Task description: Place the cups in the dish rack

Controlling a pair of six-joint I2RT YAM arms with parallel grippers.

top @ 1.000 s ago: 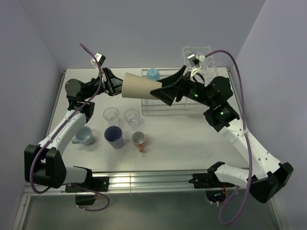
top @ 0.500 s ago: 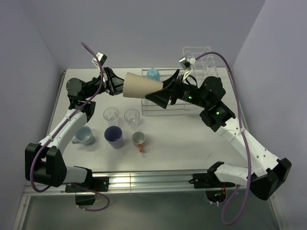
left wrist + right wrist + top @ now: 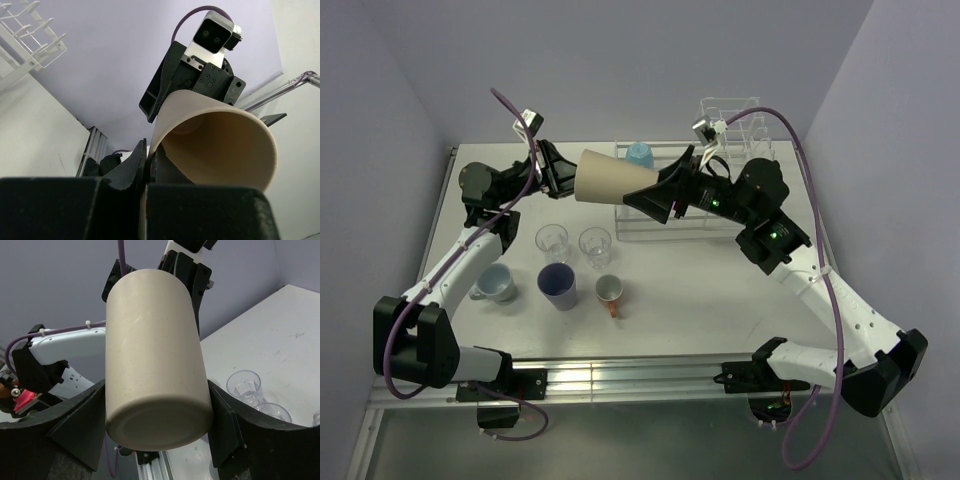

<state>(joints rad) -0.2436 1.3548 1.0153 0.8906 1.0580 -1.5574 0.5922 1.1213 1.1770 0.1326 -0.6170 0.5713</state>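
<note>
The tall tan cup (image 3: 610, 178) (image 3: 155, 365) (image 3: 220, 145) hangs on its side above the table's back, held between both arms. My left gripper (image 3: 570, 178) (image 3: 145, 150) is shut on its rim, one finger inside the mouth. My right gripper (image 3: 655, 190) (image 3: 157, 430) is shut on its base end, with a finger (image 3: 80, 425) pressed on each side. A light blue cup (image 3: 639, 154) sits in the white wire dish rack (image 3: 665, 228). Two clear glasses (image 3: 551, 241) (image 3: 595, 245), a purple cup (image 3: 557, 285), an orange-handled mug (image 3: 609, 291) and a grey-blue mug (image 3: 498, 284) stand on the table.
The rack's taller section of upright dividers (image 3: 735, 125) (image 3: 35, 35) rises at the back right, behind the right arm. The loose cups cluster at the front left of the table. Purple cables loop over both arms.
My right gripper slid leftward onto the tan cup's base and closed its jaws from wide open to pressing both sides. The left gripper and the cup have barely moved.
</note>
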